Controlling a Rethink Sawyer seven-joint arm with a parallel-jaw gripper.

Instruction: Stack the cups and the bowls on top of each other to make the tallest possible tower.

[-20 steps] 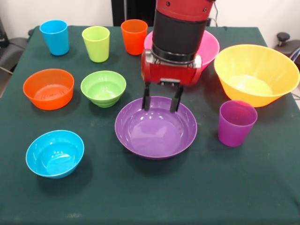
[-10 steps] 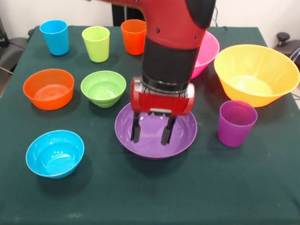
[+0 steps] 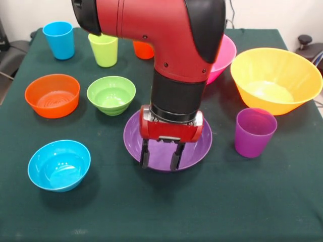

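Nothing stacked yet. My end effector point(image 3: 161, 160), fingers apart, straddles the purple bowl's point(image 3: 199, 146) near rim; all pieces separate.

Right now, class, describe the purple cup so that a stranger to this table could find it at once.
Start at the big yellow bowl on the green table. Just in front of it stands the purple cup, beside the wide purple bowl. It is the only purple tumbler, taller than wide and apart from the other cups.

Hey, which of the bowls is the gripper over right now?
The purple bowl, the wide shallow one mid-table. The gripper hangs open at its front rim; every other bowl sits clear of the arm's tip.
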